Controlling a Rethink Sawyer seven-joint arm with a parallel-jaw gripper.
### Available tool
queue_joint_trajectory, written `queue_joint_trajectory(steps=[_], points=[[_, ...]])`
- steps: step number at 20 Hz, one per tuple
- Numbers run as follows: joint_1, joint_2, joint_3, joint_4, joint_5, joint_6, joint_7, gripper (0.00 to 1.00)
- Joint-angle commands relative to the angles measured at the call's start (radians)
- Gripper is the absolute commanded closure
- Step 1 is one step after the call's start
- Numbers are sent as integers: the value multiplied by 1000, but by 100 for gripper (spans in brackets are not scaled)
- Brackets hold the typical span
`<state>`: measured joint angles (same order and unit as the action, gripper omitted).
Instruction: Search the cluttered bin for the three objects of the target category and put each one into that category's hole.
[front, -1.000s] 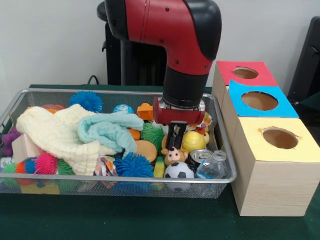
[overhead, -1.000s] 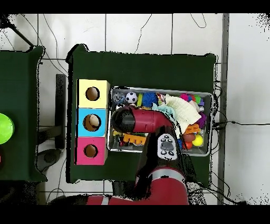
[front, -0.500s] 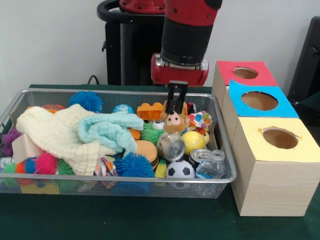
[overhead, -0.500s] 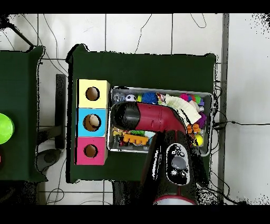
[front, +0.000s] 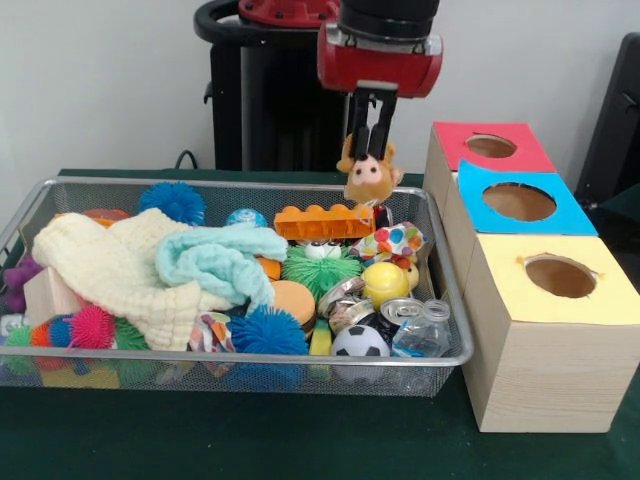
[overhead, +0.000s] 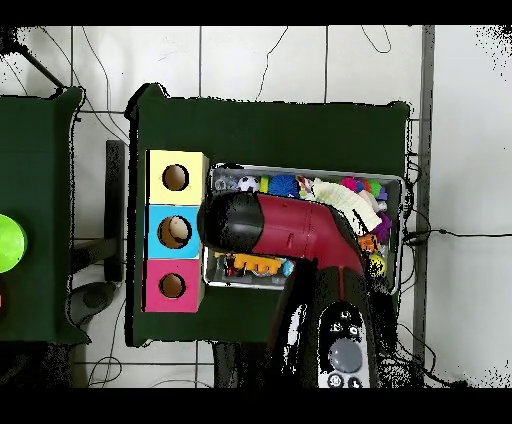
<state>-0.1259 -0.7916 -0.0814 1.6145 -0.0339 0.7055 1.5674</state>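
My gripper (front: 370, 147) is shut on a brown-and-white toy animal (front: 368, 180) and holds it in the air above the right part of the silver wire-mesh bin (front: 250, 356). A yellow rounded toy (front: 385, 282), possibly the duck, lies among the clutter in the bin's right part. To the right stand three wooden boxes with holes: the red-topped box (front: 490, 147), the blue-topped box (front: 519, 201) and the yellow-topped box (front: 560, 277). In the overhead view my arm (overhead: 285, 228) covers the gripper, the held toy and much of the bin (overhead: 401, 215).
The bin holds a cream cloth (front: 110, 265), a teal cloth (front: 215, 258), blue spiky balls (front: 266, 330), an orange brick (front: 322, 221), a soccer ball (front: 358, 342), a can (front: 401, 311) and a plastic bottle (front: 428, 331). The boxes stand close against the bin's right side.
My gripper closed on the brown-and-white toy animal low in the bin, then lifted it straight up. It now hangs above the bin's right part.
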Motion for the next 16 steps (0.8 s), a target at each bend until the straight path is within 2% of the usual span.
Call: queue_joint_trajectory(steps=[1,4,16], points=[[27,-79,54,221,45,100,121,100],[45,-101,52,262,57,111,127,100],[113,-127,59,410,104,0,174,100]])
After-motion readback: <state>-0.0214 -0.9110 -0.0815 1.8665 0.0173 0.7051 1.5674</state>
